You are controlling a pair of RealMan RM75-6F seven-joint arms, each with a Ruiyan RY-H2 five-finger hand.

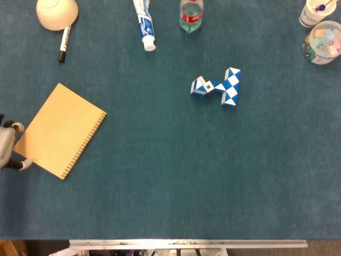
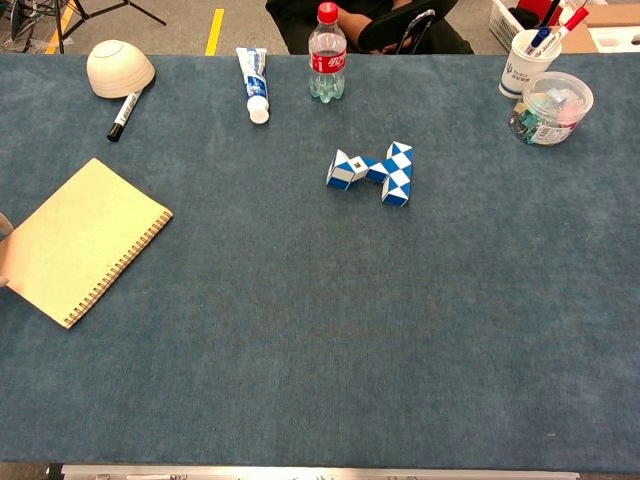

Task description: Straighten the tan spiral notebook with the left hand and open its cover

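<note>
The tan spiral notebook [image 1: 61,129] lies closed and tilted on the blue table at the left, its wire spiral along the lower-right edge; the chest view shows the notebook [image 2: 85,240] the same way. My left hand [image 1: 6,146] is only partly in view at the left edge of the head view. One fingertip is above the notebook's left corner and the thumb tip is below it, spread apart and holding nothing. The right hand appears in neither view.
A white bowl [image 1: 57,13] and a black marker [image 1: 64,44] lie at the back left. A toothpaste tube [image 1: 144,24] lies and a bottle [image 1: 191,15] stands at the back. A blue-white twist puzzle [image 1: 218,86] is at centre. A clip tub [image 1: 322,42] and pen cup [image 1: 314,12] stand at the back right.
</note>
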